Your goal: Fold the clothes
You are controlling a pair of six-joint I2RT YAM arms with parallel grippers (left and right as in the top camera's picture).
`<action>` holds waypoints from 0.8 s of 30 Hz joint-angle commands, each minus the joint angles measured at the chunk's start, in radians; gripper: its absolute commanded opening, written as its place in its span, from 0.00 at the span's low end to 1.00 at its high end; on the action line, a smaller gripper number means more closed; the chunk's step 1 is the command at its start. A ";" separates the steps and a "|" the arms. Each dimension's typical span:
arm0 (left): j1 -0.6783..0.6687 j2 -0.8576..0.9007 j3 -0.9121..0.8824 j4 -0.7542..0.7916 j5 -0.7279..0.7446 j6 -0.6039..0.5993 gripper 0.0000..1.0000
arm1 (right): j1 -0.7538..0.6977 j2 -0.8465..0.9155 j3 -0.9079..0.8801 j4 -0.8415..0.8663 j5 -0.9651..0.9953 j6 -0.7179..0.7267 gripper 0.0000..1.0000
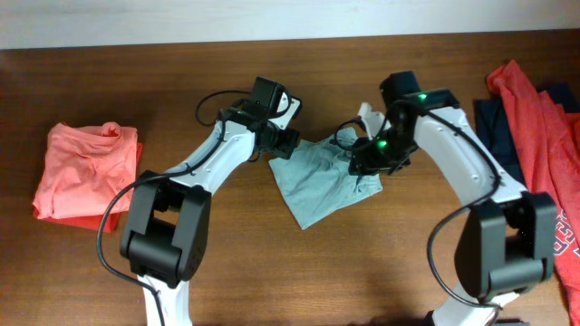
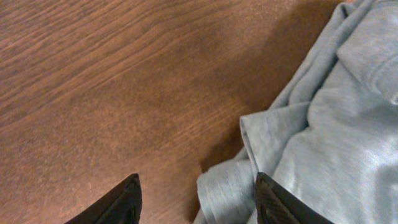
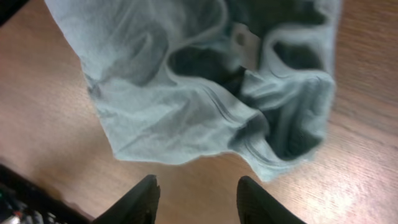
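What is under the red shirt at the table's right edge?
A navy garment pokes out from under the red shirt; how far it runs beneath, and anything else there, is covered.

table (image 1: 299, 272): dark brown wood grain | wall (image 1: 181, 18): pale, plain

The table (image 1: 91, 81) is dark brown wood with a clear grain and a faint sheen. The pale grey-blue T-shirt (image 1: 317, 181) is soft, matt knitted cloth, creased, with stitched hems. The coral-orange T-shirt (image 1: 86, 172) and red T-shirt (image 1: 544, 127) look equally matt. The left arm (image 1: 222, 149) and right arm (image 1: 458, 149) have smooth white and black plastic-looking shells.
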 commanded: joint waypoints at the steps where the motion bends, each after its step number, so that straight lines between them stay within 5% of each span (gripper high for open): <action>1: -0.002 0.032 0.012 0.017 -0.006 0.020 0.58 | 0.043 0.051 -0.012 0.019 -0.011 -0.006 0.44; 20: -0.003 0.050 0.011 -0.033 -0.003 0.020 0.58 | 0.058 0.142 -0.029 0.056 0.105 0.028 0.40; 24: -0.003 0.050 0.009 -0.034 -0.003 0.020 0.58 | 0.058 0.142 -0.053 0.072 0.105 0.029 0.23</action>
